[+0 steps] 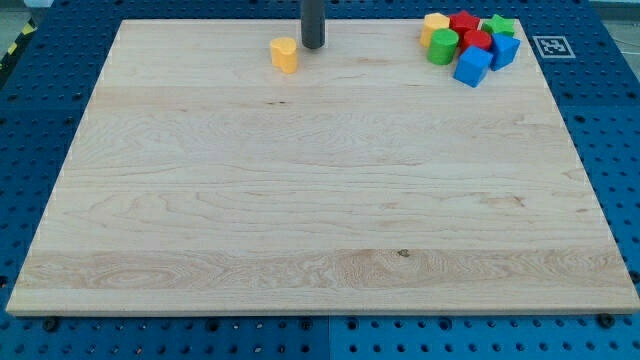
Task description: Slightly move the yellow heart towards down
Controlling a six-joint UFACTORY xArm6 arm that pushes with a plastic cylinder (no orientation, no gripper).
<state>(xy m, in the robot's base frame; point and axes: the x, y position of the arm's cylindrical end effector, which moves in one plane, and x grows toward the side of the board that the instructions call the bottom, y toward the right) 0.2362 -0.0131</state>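
Yellow heart (285, 54) sits near the worktop's (300, 220) top edge, left of centre. My tip (313, 46) stands just beside it on the view's right, slightly nearer the top edge; can't tell if touching. No fingers on this rig, just a plain dark rod, so nothing apart or together to report. Tip likely staged to get above the heart for a short downward push. Heart: smooth, glossy, lobed. Worktop: pale wood, visible grain. Other blocks clustered at the top right corner: yellow block (435, 23), green block (442, 46), red blocks (472, 32), blue cube (472, 66), another blue block (505, 48), green star (499, 24).
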